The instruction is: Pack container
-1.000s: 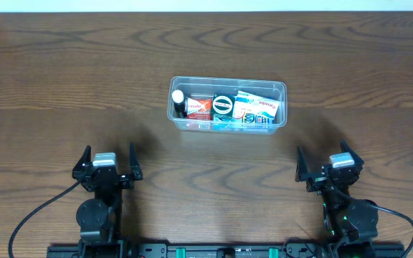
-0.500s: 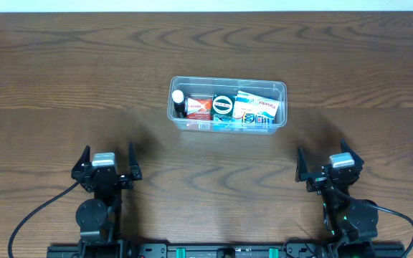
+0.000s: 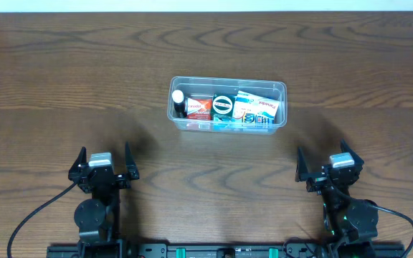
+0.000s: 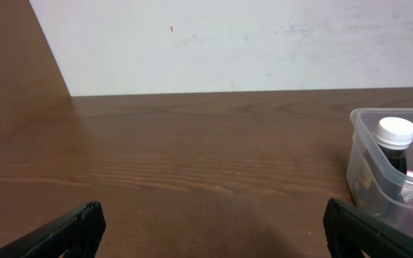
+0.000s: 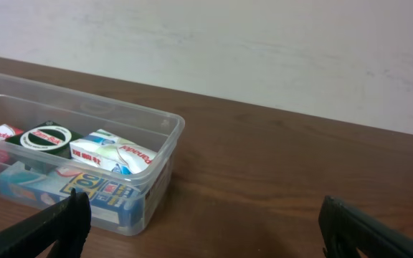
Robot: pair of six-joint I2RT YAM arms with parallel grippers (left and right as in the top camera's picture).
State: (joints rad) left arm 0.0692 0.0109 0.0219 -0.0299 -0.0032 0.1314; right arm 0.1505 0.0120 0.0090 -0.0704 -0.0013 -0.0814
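Note:
The clear plastic container [image 3: 282, 89] sits mid-table, filled side by side. It holds a dark bottle with a white cap [image 3: 178, 100], a red box [image 3: 199, 107], a dark box with a round logo and white and blue boxes [image 3: 258, 110]. It also shows in the left wrist view [image 4: 361, 147] and the right wrist view [image 5: 165, 147]. My left gripper [image 3: 103, 159] is open and empty near the front edge, well left of the container. My right gripper [image 3: 326, 162] is open and empty near the front edge, to the container's right.
The brown wooden table [image 3: 63, 79] meets a white wall [image 4: 249, 43] at the far side. Cables run from both arm bases at the front edge.
The left gripper has shifted slightly left. The right arm and the container have not moved.

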